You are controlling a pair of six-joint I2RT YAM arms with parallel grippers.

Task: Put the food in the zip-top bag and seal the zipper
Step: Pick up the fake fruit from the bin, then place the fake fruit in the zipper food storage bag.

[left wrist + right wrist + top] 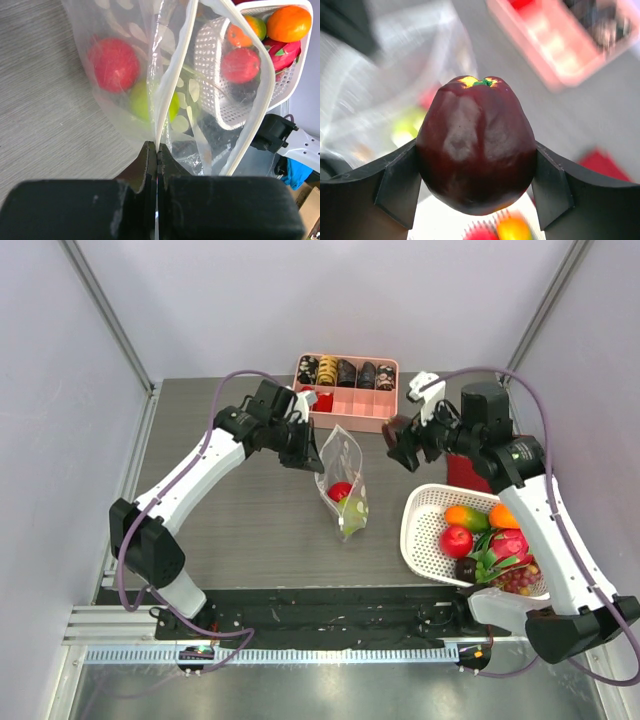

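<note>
The zip-top bag (341, 478) stands open at mid-table, with a red apple (340, 490) and a green pear (353, 507) inside. My left gripper (303, 447) is shut on the bag's upper edge. In the left wrist view its fingers (150, 160) pinch the whitish zipper (176, 85), and the red apple (114, 64) and the pear (145, 100) show through the plastic. My right gripper (398, 447) hangs right of the bag mouth. In its wrist view my right gripper (476, 180) is shut on a dark red apple (476, 145), with the bag (395, 100) blurred beyond.
A white perforated basket (420, 525) at the right front holds several more fruits. The pink compartment tray (345, 405) with rolled-up socks stands at the back, behind the bag. A red flat item (468, 473) lies under my right arm.
</note>
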